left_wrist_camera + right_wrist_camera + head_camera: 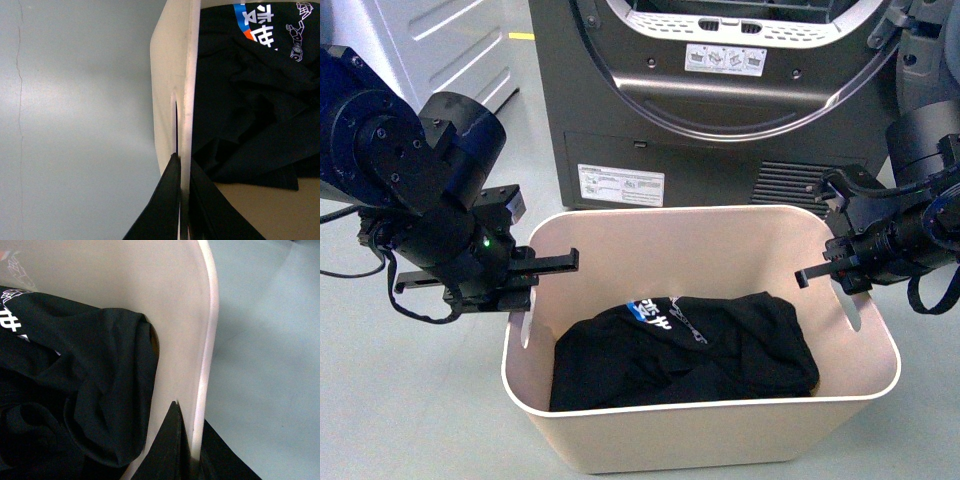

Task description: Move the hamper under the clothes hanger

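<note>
The beige hamper (700,440) stands on the grey floor in front of me, with black printed clothes (690,345) lying in it. My left gripper (525,275) is shut on the hamper's left short wall near its slot handle. The left wrist view shows its jaws pinching that wall (170,75), the gripper (182,162) astride the rim. My right gripper (835,265) is shut on the right short wall. In the right wrist view the gripper (187,412) clamps the rim (205,340) beside the clothes (75,390). The clothes hanger is out of view.
A dark grey front-loading machine (720,120) with its round door stands right behind the hamper. A white appliance (430,40) stands at the back left. Bare grey floor (75,125) lies to the hamper's left and right.
</note>
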`<control>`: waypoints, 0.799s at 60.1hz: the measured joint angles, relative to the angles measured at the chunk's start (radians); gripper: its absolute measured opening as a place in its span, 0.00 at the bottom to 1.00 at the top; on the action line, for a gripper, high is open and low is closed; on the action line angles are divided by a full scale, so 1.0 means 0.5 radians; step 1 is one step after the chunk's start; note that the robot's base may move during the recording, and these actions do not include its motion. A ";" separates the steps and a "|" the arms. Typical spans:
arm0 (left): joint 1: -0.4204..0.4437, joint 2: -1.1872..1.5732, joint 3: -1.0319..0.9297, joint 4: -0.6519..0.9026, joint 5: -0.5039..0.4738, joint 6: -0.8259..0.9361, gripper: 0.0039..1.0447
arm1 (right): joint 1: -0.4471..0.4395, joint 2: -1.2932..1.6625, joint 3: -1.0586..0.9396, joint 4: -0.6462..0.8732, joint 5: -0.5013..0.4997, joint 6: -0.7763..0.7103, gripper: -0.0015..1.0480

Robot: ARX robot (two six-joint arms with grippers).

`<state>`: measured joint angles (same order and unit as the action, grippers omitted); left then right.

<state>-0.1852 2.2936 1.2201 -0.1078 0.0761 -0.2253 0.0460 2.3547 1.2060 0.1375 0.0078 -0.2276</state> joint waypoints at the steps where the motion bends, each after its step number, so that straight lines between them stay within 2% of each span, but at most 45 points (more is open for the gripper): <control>1: 0.000 -0.014 -0.002 -0.002 -0.005 0.000 0.04 | -0.001 -0.014 -0.005 -0.002 -0.004 0.001 0.03; 16: 0.013 -0.187 -0.040 0.048 -0.051 0.069 0.04 | 0.001 -0.192 -0.068 0.024 -0.037 0.015 0.03; 48: 0.014 -0.190 -0.053 0.051 -0.056 0.081 0.04 | 0.005 -0.195 -0.081 0.027 -0.038 0.022 0.03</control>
<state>-0.1783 2.1986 1.1934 -0.0822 0.0483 -0.1848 0.0483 2.2570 1.1656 0.1513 -0.0113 -0.2165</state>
